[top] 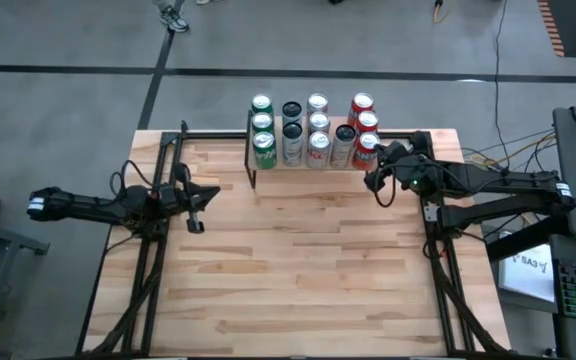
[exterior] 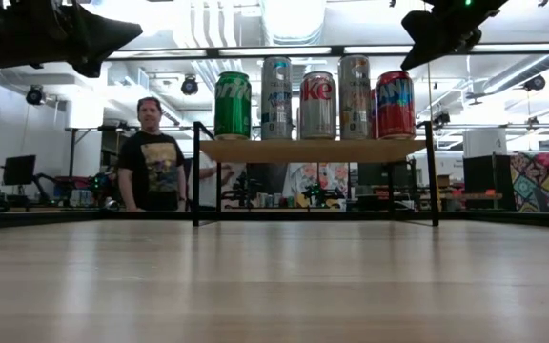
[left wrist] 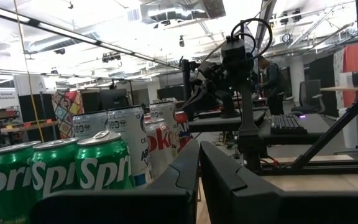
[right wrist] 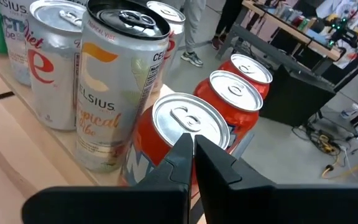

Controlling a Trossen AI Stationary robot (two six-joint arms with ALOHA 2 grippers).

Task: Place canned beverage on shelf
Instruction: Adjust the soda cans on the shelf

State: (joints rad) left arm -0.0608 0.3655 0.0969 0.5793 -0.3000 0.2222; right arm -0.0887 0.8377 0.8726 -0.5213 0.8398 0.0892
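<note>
Up high, right gripper (right wrist: 193, 148) hovers closed above red can (right wrist: 182, 124).

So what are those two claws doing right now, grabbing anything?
Left gripper: shut, holding nothing, over the table.
Right gripper: shut, holding nothing, beside the red cans on the shelf.

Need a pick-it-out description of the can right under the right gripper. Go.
Start at the shelf, the small wood-topped riser on black legs at the table's far edge, packed with cans. Go to its right end, where three red cans stand in a column. The target is the nearest red can of that column, next to the taller Celsius can; it alone sits directly below the shut right gripper.
</note>
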